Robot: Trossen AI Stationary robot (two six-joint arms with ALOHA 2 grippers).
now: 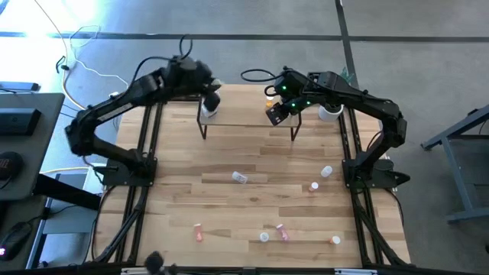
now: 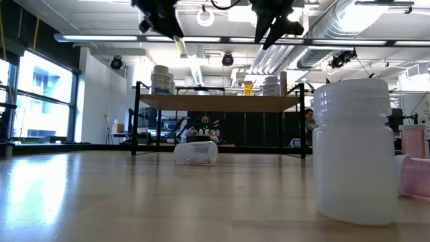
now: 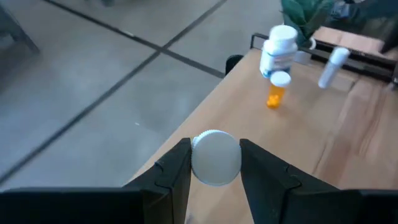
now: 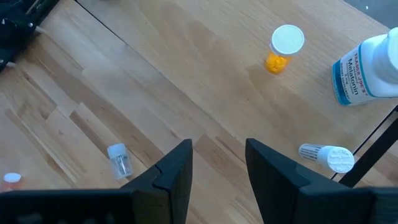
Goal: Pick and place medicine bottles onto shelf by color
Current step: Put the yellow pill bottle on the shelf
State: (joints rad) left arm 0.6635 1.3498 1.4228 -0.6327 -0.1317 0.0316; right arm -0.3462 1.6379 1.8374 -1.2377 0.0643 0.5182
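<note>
The light-wood shelf (image 1: 248, 114) stands at the table's far middle. A white bottle (image 1: 210, 107) with a white cap (image 3: 215, 157) stands upright on its left end; it also shows in the low view (image 2: 160, 79). My left gripper (image 3: 215, 180) holds another small white-capped bottle near it, and the low view shows it (image 2: 161, 23) clear of the standing bottle. An orange bottle (image 4: 283, 50) and a blue-labelled white bottle (image 4: 367, 62) stand toward the shelf's right end. My right gripper (image 4: 217, 180) is open and empty above the shelf's right part (image 1: 276, 111).
Several small bottles lie on the table's near half: a clear one (image 1: 240, 177), pink ones (image 1: 198, 231) (image 1: 282, 231), white ones (image 1: 327, 171) (image 1: 264, 237). A small bottle (image 4: 326, 155) stands on the shelf by its black frame. A white plant pot (image 1: 330, 113) stands right of the shelf.
</note>
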